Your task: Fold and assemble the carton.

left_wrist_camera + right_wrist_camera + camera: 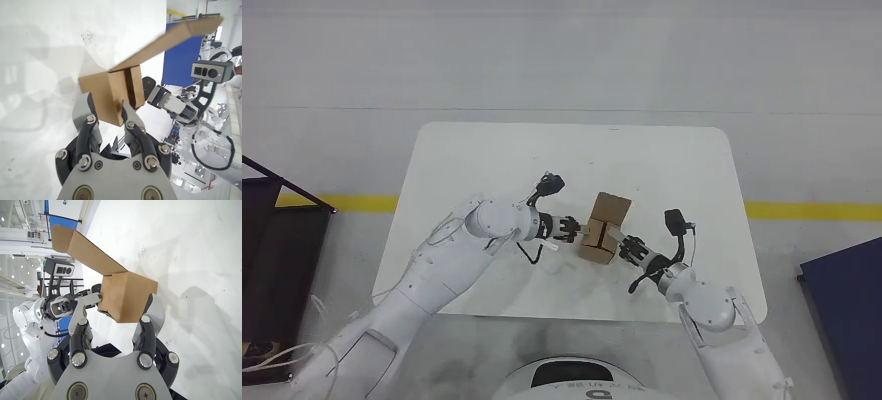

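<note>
Flanking the carton (600, 228) over the middle of the table (472, 160), your arms angle inward: left gripper (108, 106) pinching one wall, right gripper (117, 303) open around its body, long flap standing open.

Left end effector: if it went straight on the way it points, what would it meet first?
The carton; the left end effector grips its wall. Behind it, probably the right end effector.

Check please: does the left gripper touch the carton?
Touching. The left wrist view shows the left gripper clamped on the carton, with one fingertip pressed against its side face.
</note>
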{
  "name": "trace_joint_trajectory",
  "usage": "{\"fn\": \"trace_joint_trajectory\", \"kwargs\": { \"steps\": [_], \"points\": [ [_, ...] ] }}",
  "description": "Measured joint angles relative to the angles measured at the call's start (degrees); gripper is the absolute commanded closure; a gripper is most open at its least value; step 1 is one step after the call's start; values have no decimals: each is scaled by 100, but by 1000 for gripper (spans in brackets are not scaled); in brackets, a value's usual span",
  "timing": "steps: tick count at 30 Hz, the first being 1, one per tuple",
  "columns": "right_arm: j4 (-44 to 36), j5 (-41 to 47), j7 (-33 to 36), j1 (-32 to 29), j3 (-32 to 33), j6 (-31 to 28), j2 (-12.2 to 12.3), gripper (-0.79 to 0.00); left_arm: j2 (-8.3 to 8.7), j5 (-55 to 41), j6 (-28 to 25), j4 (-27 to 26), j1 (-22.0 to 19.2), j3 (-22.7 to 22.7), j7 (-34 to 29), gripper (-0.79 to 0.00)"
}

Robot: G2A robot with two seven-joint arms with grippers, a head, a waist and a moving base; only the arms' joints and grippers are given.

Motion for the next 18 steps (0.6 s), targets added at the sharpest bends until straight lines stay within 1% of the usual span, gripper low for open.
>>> {"fn": "trace_joint_trajectory", "kwargs": {
  "steps": [5, 7, 9, 10, 12, 14, 18],
  "points": [
    [28, -92, 52, 1, 51, -173, 35, -653, 184, -312, -56, -343, 502, -701, 188, -785],
    [35, -235, 145, -8, 63, -326, 60, -650, 265, -371, -31, -442, 738, -1039, 334, -785],
    [5, -447, 201, -44, 84, -458, 89, -646, 323, -348, 10, -453, 905, -1290, 467, -785],
    [-11, -558, 181, -64, 100, -471, 100, -640, 337, -303, 22, -441, 934, -1343, 504, -785],
    [-53, -678, 84, -104, 103, -498, 110, -656, 332, -294, 52, -365, 917, -1359, 590, -785],
    [-64, -607, 125, -117, 97, -707, 120, -659, 290, -472, 90, -216, 839, -1286, 676, -785],
    [-48, -660, 570, -179, 87, -1287, 179, -646, 125, -830, 115, 352, 472, -928, 938, -785]
  ]
}}
